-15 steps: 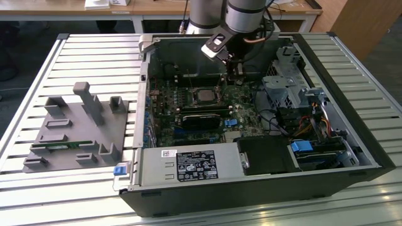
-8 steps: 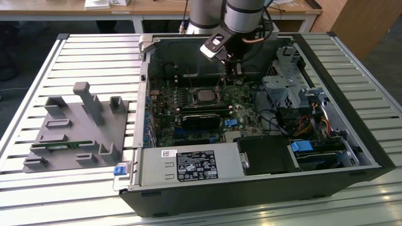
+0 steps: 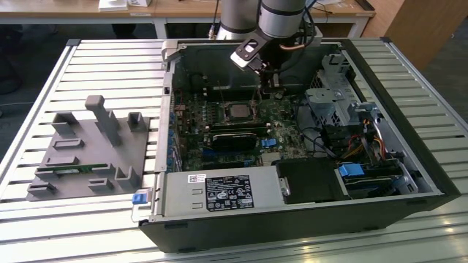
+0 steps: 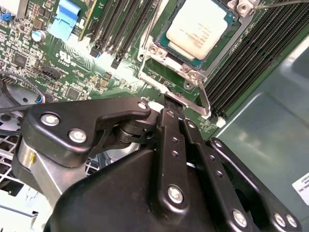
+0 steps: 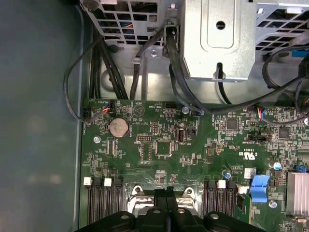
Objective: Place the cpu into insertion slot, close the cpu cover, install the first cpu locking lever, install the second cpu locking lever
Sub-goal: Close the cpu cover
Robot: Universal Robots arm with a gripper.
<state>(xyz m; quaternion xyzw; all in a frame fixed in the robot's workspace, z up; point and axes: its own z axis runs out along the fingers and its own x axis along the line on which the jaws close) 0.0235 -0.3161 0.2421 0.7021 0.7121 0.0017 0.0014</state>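
Observation:
The cpu [image 4: 197,26], a square chip with a dull silver top, sits in the insertion slot [image 3: 238,112] on the green board. The silver cpu cover [image 4: 166,62] stands open beside it. A thin wire lever [image 4: 150,34] runs along one side of the socket, and another lever end [image 4: 204,100] lies near the fingertips. My gripper [image 4: 172,104] is shut with nothing visible between its black fingers. Its tips are at the cover's edge; I cannot tell if they touch it. In the exterior view the gripper [image 3: 271,87] hangs just behind the socket.
The open computer case [image 3: 409,126] rests on a slatted table. A labelled power supply box [image 3: 219,192] fills its front. A drive cage [image 3: 332,98] and cables [image 5: 120,63] crowd the exterior view's right. Memory slots [image 4: 120,29] flank the socket. A grey fixture [image 3: 91,148] stands outside the case.

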